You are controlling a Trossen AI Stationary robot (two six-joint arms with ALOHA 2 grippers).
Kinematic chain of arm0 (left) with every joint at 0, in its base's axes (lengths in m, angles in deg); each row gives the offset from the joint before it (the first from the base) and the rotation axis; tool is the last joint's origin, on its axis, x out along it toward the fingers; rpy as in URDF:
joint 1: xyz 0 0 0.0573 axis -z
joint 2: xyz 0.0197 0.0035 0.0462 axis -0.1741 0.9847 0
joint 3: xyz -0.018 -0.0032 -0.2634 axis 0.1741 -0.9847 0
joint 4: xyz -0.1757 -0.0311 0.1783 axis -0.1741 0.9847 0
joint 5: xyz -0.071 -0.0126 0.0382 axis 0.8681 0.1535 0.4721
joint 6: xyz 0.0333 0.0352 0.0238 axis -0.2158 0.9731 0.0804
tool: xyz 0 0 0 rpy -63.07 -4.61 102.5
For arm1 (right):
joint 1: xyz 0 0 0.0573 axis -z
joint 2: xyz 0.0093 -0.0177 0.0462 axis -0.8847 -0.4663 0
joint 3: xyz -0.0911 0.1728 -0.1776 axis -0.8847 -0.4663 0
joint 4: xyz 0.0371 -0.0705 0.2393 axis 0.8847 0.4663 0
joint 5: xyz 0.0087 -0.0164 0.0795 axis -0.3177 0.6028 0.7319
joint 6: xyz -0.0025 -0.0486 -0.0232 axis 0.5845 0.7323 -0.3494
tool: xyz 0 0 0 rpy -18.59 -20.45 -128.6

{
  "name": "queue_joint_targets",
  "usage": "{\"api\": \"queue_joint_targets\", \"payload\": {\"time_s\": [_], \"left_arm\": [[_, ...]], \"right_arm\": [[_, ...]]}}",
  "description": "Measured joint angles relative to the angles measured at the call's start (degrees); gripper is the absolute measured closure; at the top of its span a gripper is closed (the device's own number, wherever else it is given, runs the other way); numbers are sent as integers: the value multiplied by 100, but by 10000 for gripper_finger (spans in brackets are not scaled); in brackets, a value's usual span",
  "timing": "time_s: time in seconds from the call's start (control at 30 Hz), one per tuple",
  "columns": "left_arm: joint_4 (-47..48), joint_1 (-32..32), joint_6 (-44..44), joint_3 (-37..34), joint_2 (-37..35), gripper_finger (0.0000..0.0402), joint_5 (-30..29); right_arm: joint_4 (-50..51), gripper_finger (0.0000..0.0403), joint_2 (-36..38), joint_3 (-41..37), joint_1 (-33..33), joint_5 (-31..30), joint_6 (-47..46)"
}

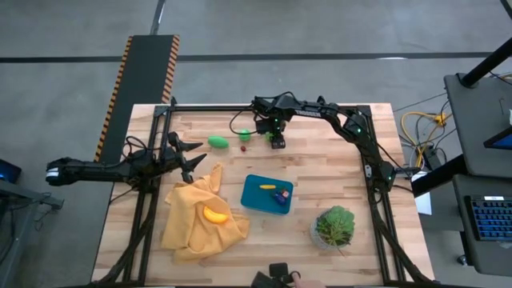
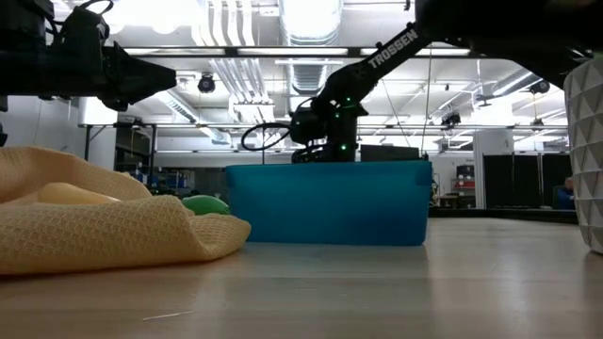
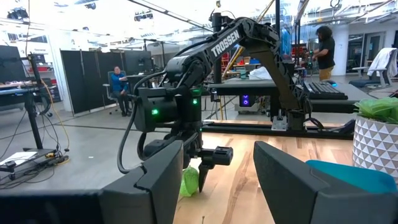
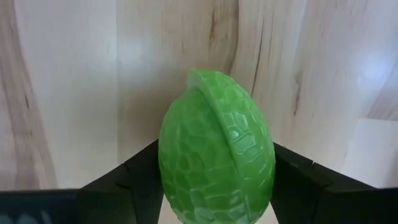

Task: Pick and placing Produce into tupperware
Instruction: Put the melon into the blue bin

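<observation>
My right gripper (image 1: 277, 142) points down at the table's far middle, shut on a green, scaly, egg-shaped piece of produce (image 4: 216, 149). To its left on the wood lie a small red piece (image 1: 243, 147) and a larger green piece (image 1: 218, 142). The teal tupperware (image 1: 254, 200) stands at mid-table with a yellow piece (image 1: 268, 188) and a purple piece (image 1: 282, 197) in it. An orange-yellow piece (image 1: 214, 214) rests on the mustard cloth (image 1: 188, 232). My left gripper (image 1: 189, 156) waits open and level at the table's left, with nothing between its fingers. My right gripper pinches the green piece by its two opposite flanks (image 4: 166, 168), one dark finger (image 4: 127, 180) on each side. The fingers come from above, pointing down. The piece's ridged seam faces the wrist camera. Whether it is off the wood I cannot tell.
A leafy plant in a patterned pot (image 1: 334, 226) stands near the front right. The crumpled cloth covers the front left. Bare wood lies between the tupperware and my right gripper. People (image 3: 117, 87) are in the room beyond the table.
</observation>
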Motion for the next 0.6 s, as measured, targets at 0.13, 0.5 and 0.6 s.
{"api": "queue_joint_targets", "payload": {"time_s": [0.13,0.5,0.6], "left_arm": [[-2,0,0,-1,0,218,0],[-1,-1,2,0,0,218,0],[-2,0,2,-2,0,218,0]], "right_arm": [[187,179,40,135,2,1,-1],[731,179,156,644,-43,39,-379],[811,179,220,725,-82,72,-410]]}}
